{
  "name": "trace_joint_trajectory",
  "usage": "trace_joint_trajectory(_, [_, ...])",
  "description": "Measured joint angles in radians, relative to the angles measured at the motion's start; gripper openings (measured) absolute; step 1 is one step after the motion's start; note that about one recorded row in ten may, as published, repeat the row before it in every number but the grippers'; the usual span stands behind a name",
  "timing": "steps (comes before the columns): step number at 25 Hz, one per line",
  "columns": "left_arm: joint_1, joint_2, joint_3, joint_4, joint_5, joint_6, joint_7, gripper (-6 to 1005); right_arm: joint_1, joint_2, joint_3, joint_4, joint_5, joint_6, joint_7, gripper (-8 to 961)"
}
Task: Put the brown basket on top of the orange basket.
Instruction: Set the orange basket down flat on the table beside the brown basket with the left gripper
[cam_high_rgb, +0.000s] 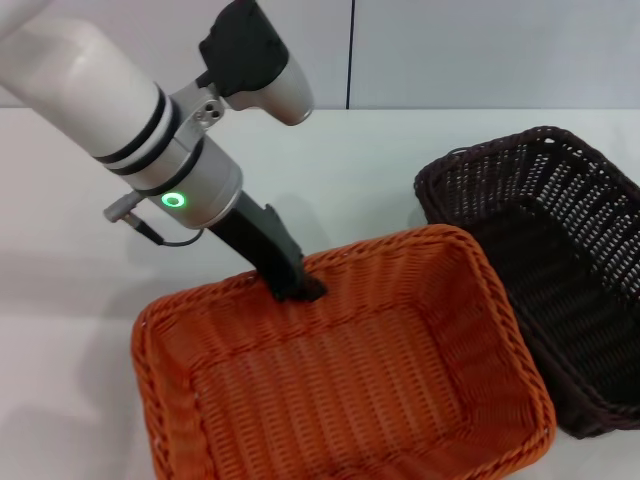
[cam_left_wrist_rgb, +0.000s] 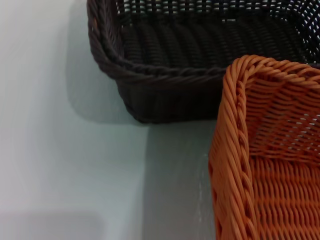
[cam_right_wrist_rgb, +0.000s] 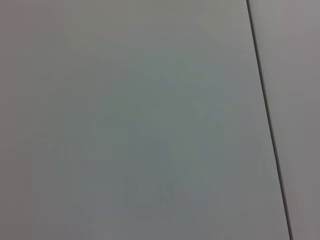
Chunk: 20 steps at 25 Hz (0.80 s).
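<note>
The orange basket (cam_high_rgb: 340, 390) sits at the front middle of the white table. The brown basket (cam_high_rgb: 560, 270) stands just to its right, their sides touching or nearly so. My left gripper (cam_high_rgb: 297, 288) reaches down from the upper left onto the orange basket's far rim, with its black fingers closed over the braided edge. The left wrist view shows the orange basket's corner (cam_left_wrist_rgb: 280, 165) with the brown basket (cam_left_wrist_rgb: 200, 45) beyond it. Both baskets are empty. My right gripper is out of view.
The white table (cam_high_rgb: 80, 290) stretches left of and behind the baskets. A grey wall with a dark vertical seam (cam_high_rgb: 350, 50) stands at the back. The right wrist view shows only a plain grey surface with a dark seam (cam_right_wrist_rgb: 267, 120).
</note>
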Motion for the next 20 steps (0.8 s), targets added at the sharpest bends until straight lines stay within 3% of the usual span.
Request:
trace_joint_trajectory(3, [-0.005,0.002,0.045,0.002,-0.027,-0.047,0.014,157,-0.003,-0.001,-0.005,0.000,0.000,0.001,0.000,589])
trace_joint_trajectory(12, [-0.055,0.001,0.073,0.007,-0.024,-0.059,0.036,191,-0.024,-0.001,-0.010,-0.001,0.006,0.005,0.001,588])
trace_joint_trajectory(20, [-0.036,0.000,0.159,0.080,0.029,-0.108,-0.048,252,-0.025,0.002,-0.010,0.007,0.007,0.007,0.002,587])
